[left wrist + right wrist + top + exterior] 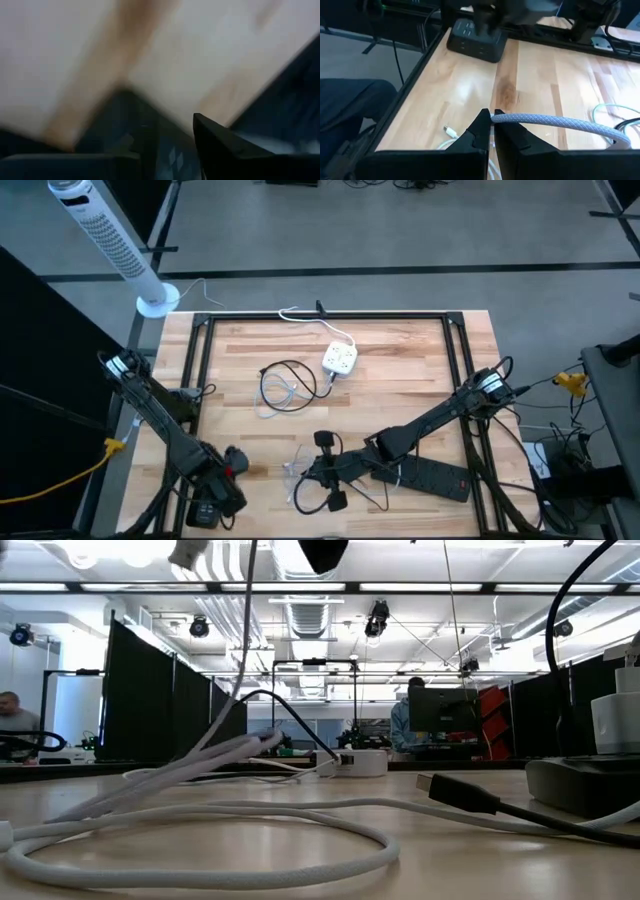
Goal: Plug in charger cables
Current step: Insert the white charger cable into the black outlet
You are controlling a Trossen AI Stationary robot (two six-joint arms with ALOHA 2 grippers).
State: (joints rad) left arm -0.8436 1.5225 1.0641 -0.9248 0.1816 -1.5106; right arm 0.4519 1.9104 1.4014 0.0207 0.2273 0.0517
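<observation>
Braided cable: white charger cable (560, 122) pinched between the right gripper (492, 131) fingers, running sideways from them.
Right gripper: pressed together on that cable, just beside the black power strip (432, 476), nearer it than the left arm.
Left gripper (212, 502): far side of the strip, near the desk (400, 370) edge; slightly open.
Other cables: black coil (288, 385) beyond the strip, by the white socket cube (340, 360).
Room: open workshop behind.
</observation>
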